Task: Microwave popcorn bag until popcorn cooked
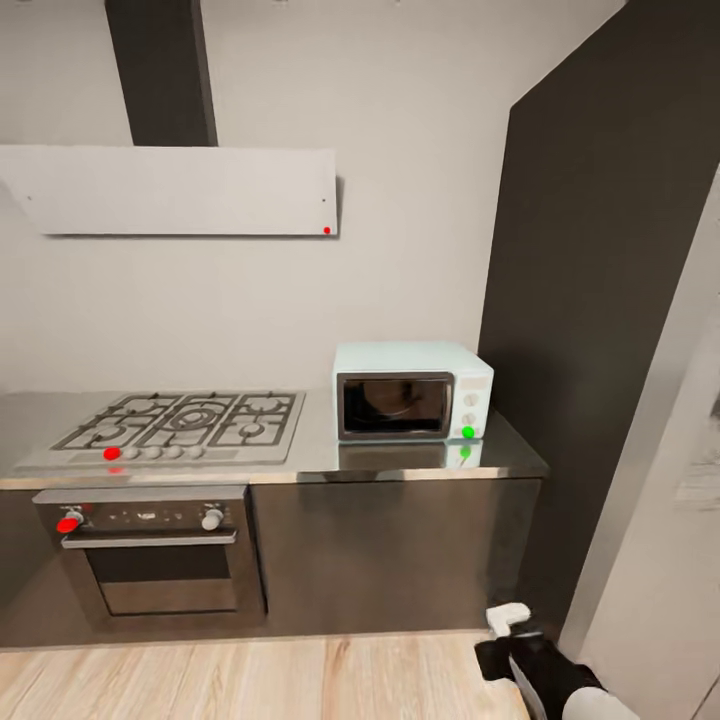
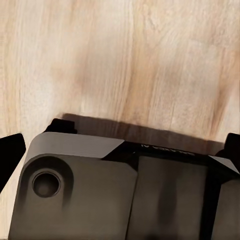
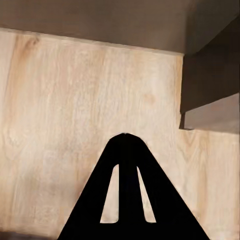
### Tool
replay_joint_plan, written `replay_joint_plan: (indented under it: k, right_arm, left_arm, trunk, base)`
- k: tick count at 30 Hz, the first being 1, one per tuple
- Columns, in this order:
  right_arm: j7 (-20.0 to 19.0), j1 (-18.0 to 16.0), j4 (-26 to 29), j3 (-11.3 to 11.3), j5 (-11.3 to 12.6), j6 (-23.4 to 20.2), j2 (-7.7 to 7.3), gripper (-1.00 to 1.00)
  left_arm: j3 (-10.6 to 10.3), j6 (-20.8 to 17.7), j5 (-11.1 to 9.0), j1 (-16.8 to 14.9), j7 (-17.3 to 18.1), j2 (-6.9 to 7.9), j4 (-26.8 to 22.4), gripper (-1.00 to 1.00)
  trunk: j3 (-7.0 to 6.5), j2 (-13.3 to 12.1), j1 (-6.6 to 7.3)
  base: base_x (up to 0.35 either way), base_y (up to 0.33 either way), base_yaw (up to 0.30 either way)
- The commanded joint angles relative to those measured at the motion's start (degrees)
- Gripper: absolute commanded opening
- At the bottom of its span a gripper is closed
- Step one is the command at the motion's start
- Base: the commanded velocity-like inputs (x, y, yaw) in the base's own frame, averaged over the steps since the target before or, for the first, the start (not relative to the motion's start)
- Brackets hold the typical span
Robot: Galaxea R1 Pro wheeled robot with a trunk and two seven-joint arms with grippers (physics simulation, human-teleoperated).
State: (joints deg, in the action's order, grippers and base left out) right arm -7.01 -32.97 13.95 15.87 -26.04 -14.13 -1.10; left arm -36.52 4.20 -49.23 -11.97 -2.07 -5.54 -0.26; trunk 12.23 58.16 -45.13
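The microwave (image 1: 412, 391) is seen in the head view standing on the right part of the glossy grey table (image 1: 400, 458), its dark-framed glass door shut and facing forward; two white knobs and a lit green light (image 1: 467, 432) are seen on its right panel, and the light is mirrored in the table surface. To the left of it, apart by a strip of bare surface, a steel gas hob (image 1: 180, 423) with black grates is set into the table, and a built-in oven (image 1: 150, 548) is fitted beneath the hob. A pale range hood (image 1: 170, 190) is mounted on the wall above. The right claw (image 3: 125, 145) is seen hanging low over the wooden floor (image 1: 250, 680) near the dark cabinet base; its two dark fingers are pressed together at the tips and nothing is held between them. In the left wrist view the wooden floor and a grey part of the robot's body (image 2: 100, 195) are seen; how far the left claw stands open cannot be told.
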Motion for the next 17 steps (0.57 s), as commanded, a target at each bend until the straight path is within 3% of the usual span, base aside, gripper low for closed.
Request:
replay_joint_plan:
  k: [1,3,5,10,14,17]
  right_arm:
    - [1.8,-0.1,-8.7,0.4,-0.9,5.6,-0.19,-1.00]
    - [2.9,0.5,-13.5,0.4,-1.0,11.1,-1.00,-1.00]
    - [3.3,4.7,-15.1,0.4,-1.1,13.8,-2.19,-1.00]
    - [3.4,19.0,-15.8,0.4,-0.9,19.5,-3.84,-1.00]
    - [3.3,23.6,-15.9,0.7,-0.5,19.8,-3.86,-1.00]
    - [3.2,24.4,-15.9,1.1,0.2,19.9,-3.56,-1.00]
  left_arm:
    - [-0.5,0.1,-0.3,0.0,-0.2,-0.01,0.0,1.00]
    - [-0.5,0.1,-0.3,0.0,-0.2,0.00,0.0,1.00]
    - [-0.5,0.1,-0.4,0.0,-0.2,0.00,0.1,1.00]
    - [-0.5,0.1,-0.4,0.0,-0.2,0.00,0.1,1.00]
    - [-0.5,0.1,-0.4,0.0,-0.3,0.00,0.2,1.00]
    - [-0.5,0.0,-0.4,0.0,-0.3,0.00,0.2,1.00]
  trunk:
    - [0.07,0.1,0.01]
    - [0.07,0.1,0.01]
    - [0.07,0.1,0.01]
    - [0.07,0.1,0.01]
    - [0.07,0.1,0.01]
    - [0.07,0.1,0.01]
  base:
    - [-0.064,0.000,0.000]
    - [-0.031,0.000,0.000]
    - [-0.008,0.000,0.000]
    - [-0.001,0.000,0.000]
    - [0.000,0.000,0.000]
    - [0.000,0.000,0.000]
